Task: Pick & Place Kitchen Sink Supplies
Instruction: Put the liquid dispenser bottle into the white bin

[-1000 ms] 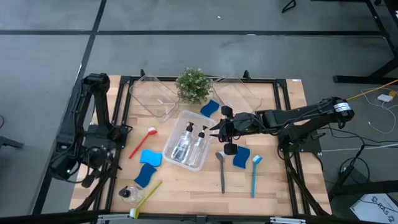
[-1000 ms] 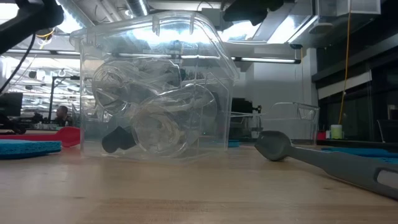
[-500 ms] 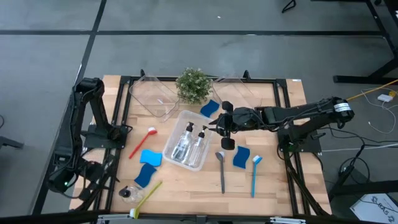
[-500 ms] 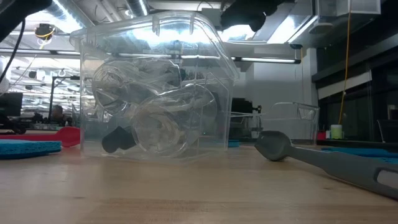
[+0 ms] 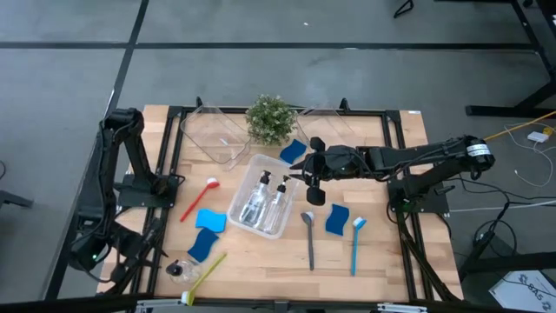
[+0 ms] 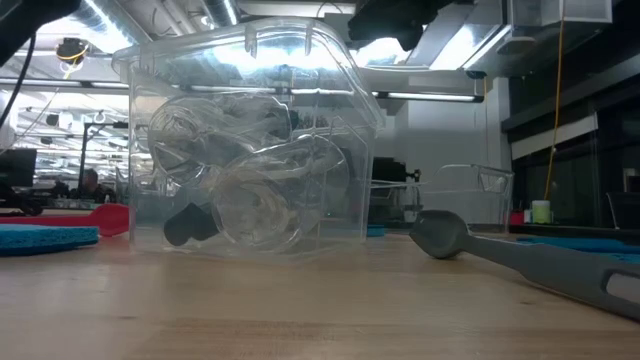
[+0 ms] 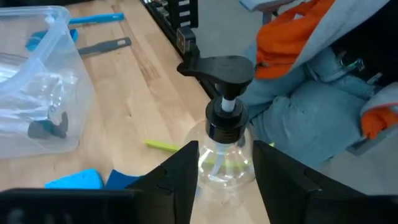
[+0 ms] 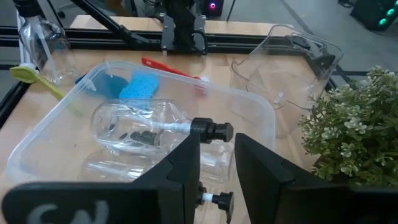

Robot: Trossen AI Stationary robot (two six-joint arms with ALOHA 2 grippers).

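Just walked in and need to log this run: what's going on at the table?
The robot is sorting sink supplies into a clear bin mid-table, which already holds two pump bottles. The right gripper hovers over the bin's edge, holding nothing visible. The left gripper has its fingers pointed toward a third pump bottle at the front left corner. Sponges and brushes lie loose on the table.

A lab or workshop is showing here, not a kitchen. A wooden table (image 5: 261,252) is standing on a grey concrete floor (image 5: 278,69), while ceiling lights (image 6: 420,97) and workstations are stretching behind.
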